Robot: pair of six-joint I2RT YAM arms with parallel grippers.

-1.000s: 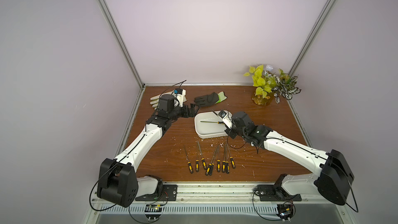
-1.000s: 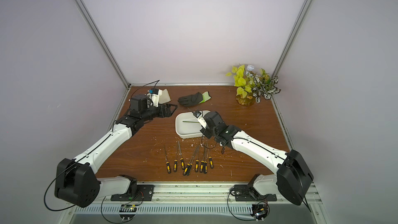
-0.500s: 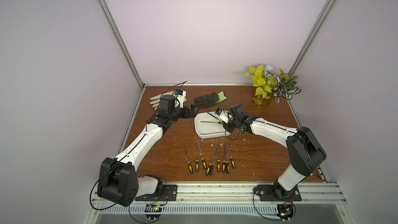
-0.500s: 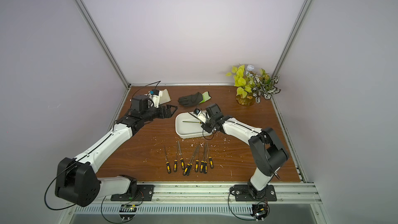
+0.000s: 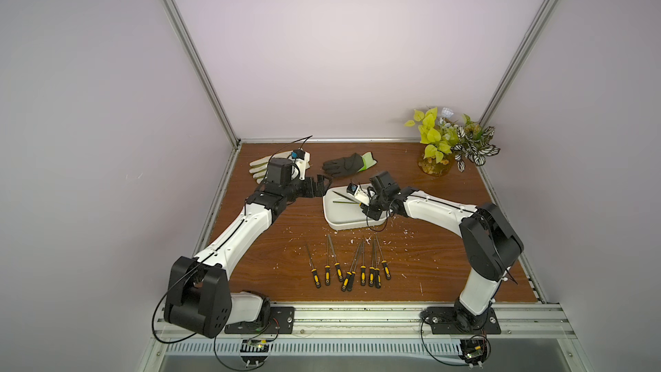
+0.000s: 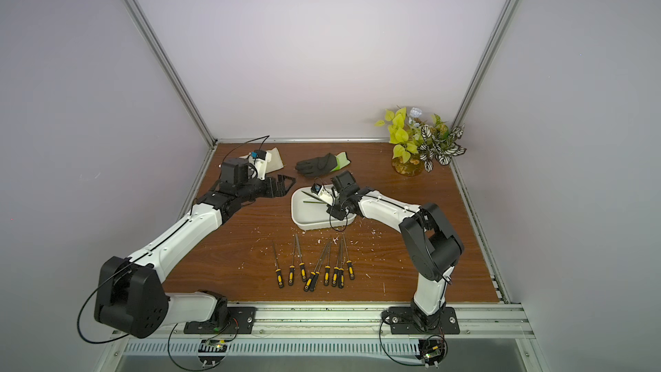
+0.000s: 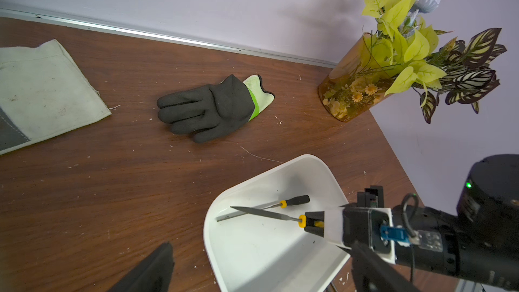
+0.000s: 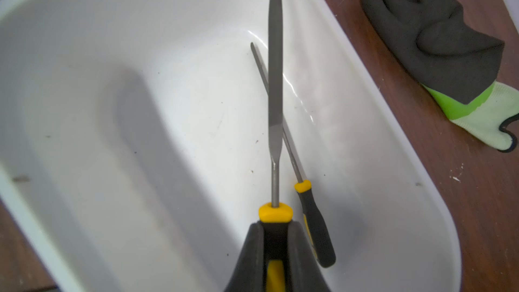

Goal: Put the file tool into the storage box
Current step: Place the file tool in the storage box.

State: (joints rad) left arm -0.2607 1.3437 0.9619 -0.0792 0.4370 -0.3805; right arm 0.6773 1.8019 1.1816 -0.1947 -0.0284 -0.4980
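**Entry: file tool, held above the storage box**

We record the file tool [image 8: 274, 80] clamped by its yellow-and-black handle between the fingers of the right gripper [image 8: 275, 227]. Its blade reaches out over the inside of the storage box [image 8: 84, 80], which sits mid-table [image 5: 447, 245] toward the far edge. A second file [image 8: 316, 220] lies on the box floor beneath it. The left gripper [image 6: 286, 185] hangs just beside the box's left end, fingers apart and empty. We also count a row of files [image 5: 350, 266] near the front edge.
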